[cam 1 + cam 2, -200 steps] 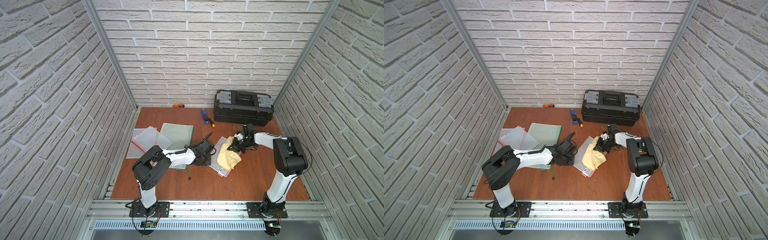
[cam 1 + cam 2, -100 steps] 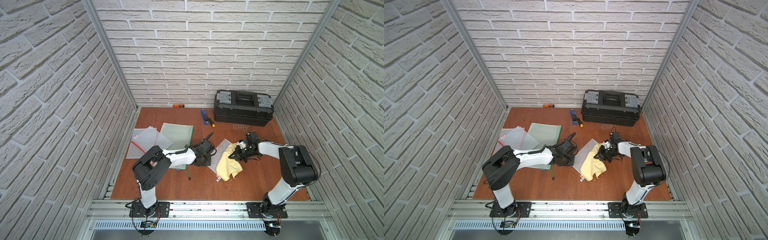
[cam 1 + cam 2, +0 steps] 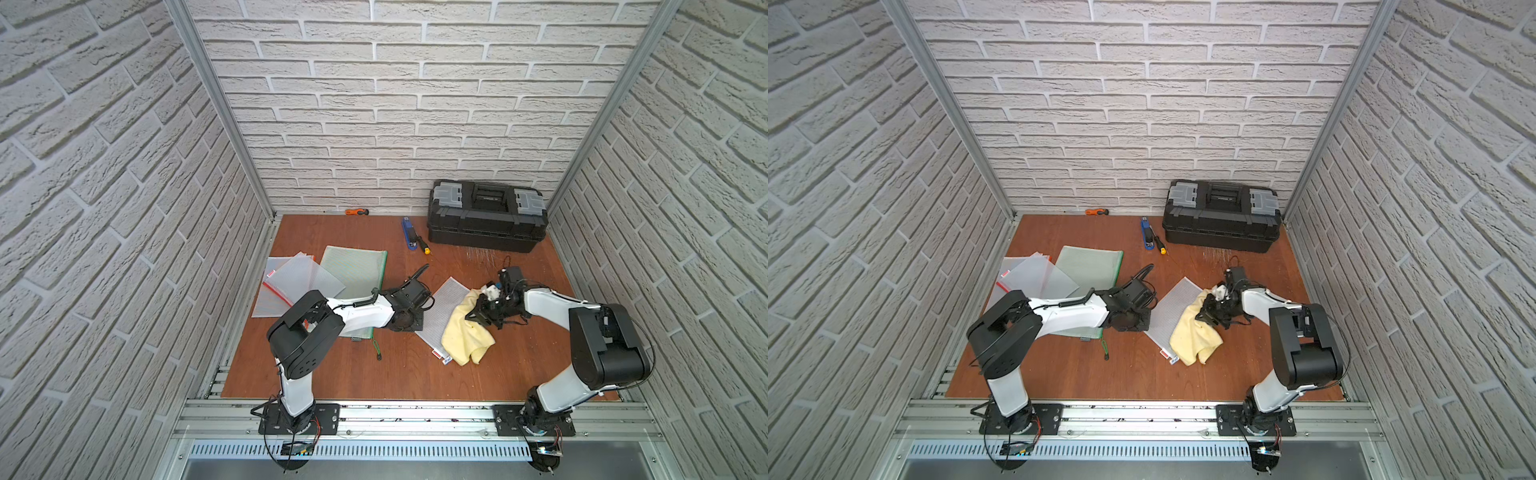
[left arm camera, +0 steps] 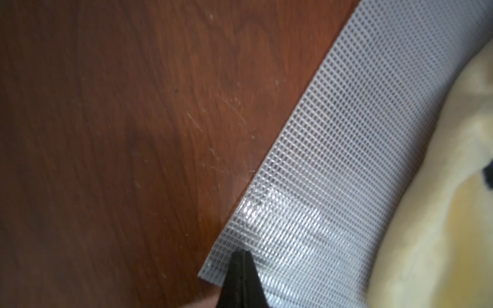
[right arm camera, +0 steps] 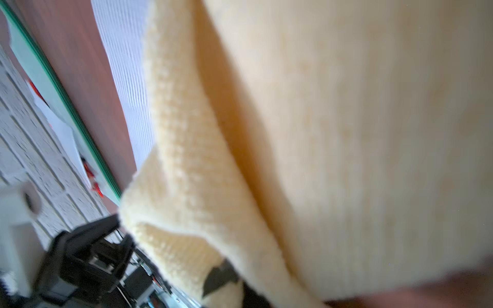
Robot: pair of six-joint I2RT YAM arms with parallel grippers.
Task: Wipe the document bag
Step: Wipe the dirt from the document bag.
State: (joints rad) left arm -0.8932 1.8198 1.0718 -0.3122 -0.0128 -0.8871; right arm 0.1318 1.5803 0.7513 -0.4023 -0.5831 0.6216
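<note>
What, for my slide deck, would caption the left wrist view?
Shut left tool resting on a corner of the mesh document bag, yellow cloth lying on it.

the cloth (image 3: 465,338) hides about half the bag (image 3: 442,301) and swallows the right gripper (image 3: 478,312) at its tips. the left gripper (image 4: 241,256) is cut off by the left wrist view's edge. the right wrist view is blurred.

White brick walls (image 3: 415,104), reddish wooden floor (image 3: 332,374)

Yellow cloth (image 5: 333,128) fills most of frame, folded and blurred. Right gripper (image 5: 231,284) clamped on it, tips largely buried. White mesh document bag (image 5: 128,80) lies partly beneath cloth on brown table (image 5: 85,80)
</note>
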